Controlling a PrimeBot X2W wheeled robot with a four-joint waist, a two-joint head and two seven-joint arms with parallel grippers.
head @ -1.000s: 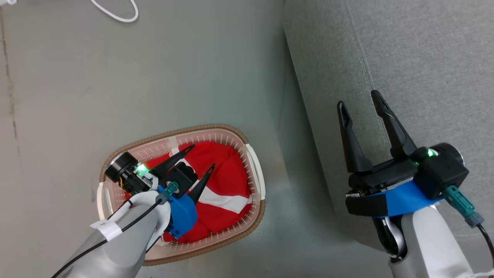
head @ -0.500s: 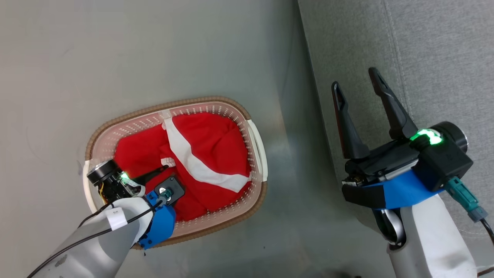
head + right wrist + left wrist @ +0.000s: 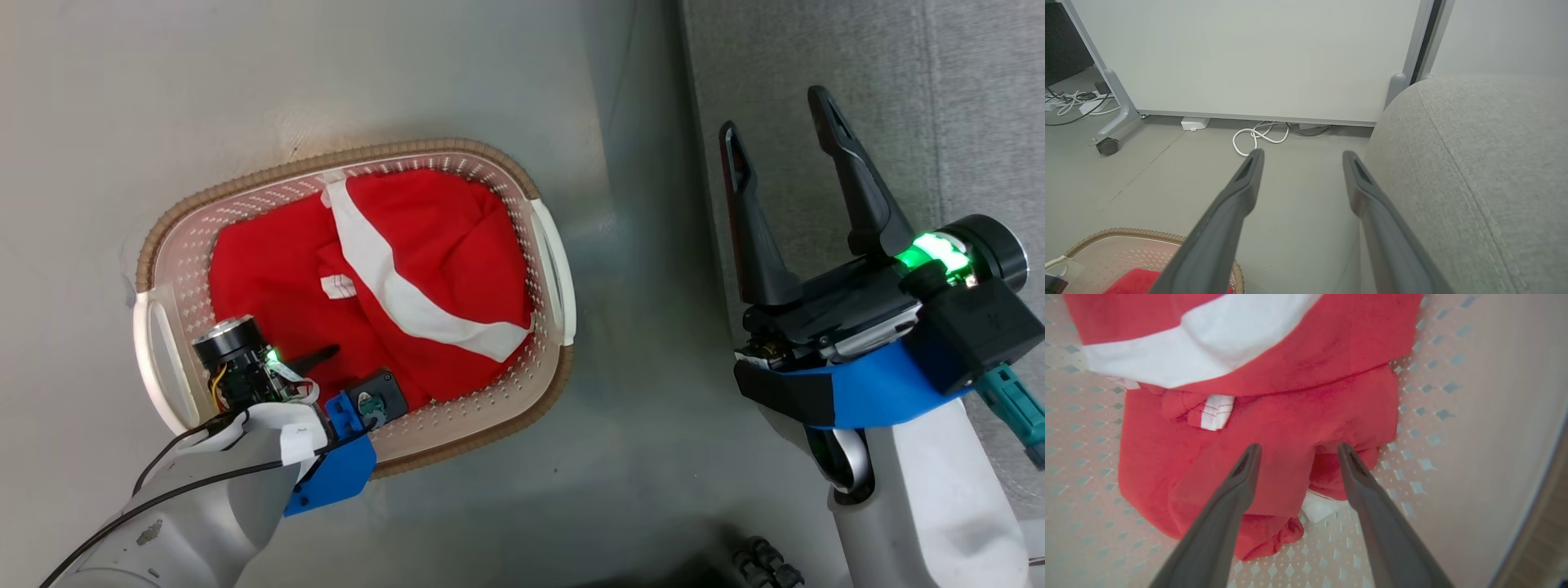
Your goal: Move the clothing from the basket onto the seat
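The cream basket (image 3: pixel 506 167) with a brown rim stands on the floor, left of the grey seat (image 3: pixel 898 82). Red clothing (image 3: pixel 433 237) with a white stripe and a small white tag fills it. My left gripper (image 3: pixel 331 363) reaches down into the basket's near left part. In the left wrist view this gripper (image 3: pixel 1298 447) is open, and its fingertips straddle a fold of the red clothing (image 3: pixel 1290 375) just above the perforated basket (image 3: pixel 1453 416) wall. My right gripper (image 3: pixel 775 112) is open and empty over the seat's left edge. The right wrist view shows that gripper (image 3: pixel 1302 153) beside the seat (image 3: pixel 1474 163).
Bare grey floor (image 3: pixel 637 425) separates the basket from the seat. In the right wrist view a white cable (image 3: pixel 1255 136) loops on the floor by a pale wall panel, and a castor (image 3: pixel 1108 146) of a grey frame stands at the far left. The basket rim (image 3: pixel 1126 234) shows at the lower left.
The head camera has shifted, so the basket sits higher in the picture. My left gripper has dropped from over the clothing's middle to the basket's near left part. Both grippers stay open.
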